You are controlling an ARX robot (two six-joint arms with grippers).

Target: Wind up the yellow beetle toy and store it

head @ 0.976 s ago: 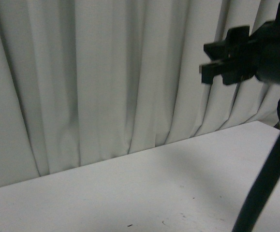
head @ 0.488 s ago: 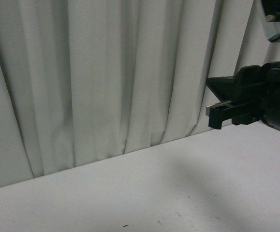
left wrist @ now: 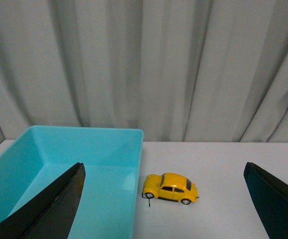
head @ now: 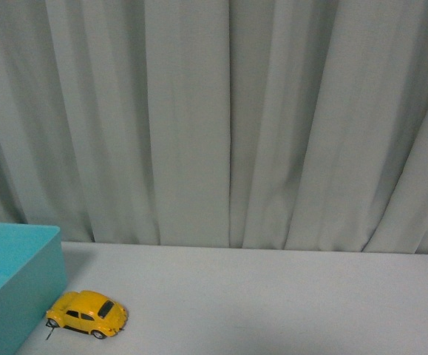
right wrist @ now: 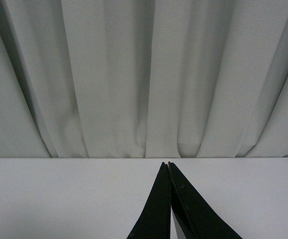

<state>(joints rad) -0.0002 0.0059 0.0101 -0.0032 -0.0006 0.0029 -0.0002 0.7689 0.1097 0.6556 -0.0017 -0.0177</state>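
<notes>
A turquoise bin [head: 21, 288], open at the top, stands on the white surface [head: 287, 303], and a pale grey pleated curtain [head: 228, 118] hangs behind the bin along the far edge of the surface. The yellow beetle toy [head: 86, 313] sits on its wheels on the surface just outside the bin's side wall; the left wrist view shows a narrow gap between the toy [left wrist: 170, 188] and the bin [left wrist: 84, 149]. Its long axis runs square to that wall and along the curtain line, so one end faces the bin and the other faces away from it. The end nearer the bin looks lower and more hood-like, but which end is the nose cannot be told for sure. A thin dark piece [left wrist: 148, 200] reaches from that near end down to the surface. The left claw [left wrist: 163, 165] is spread wide, with one dark finger over the bin and the other well out on the far side of the toy, which shows whole between them. The right claw [right wrist: 166, 167] is pressed together with nothing in it, over bare surface facing the curtain. Neither arm shows in the front view.
</notes>
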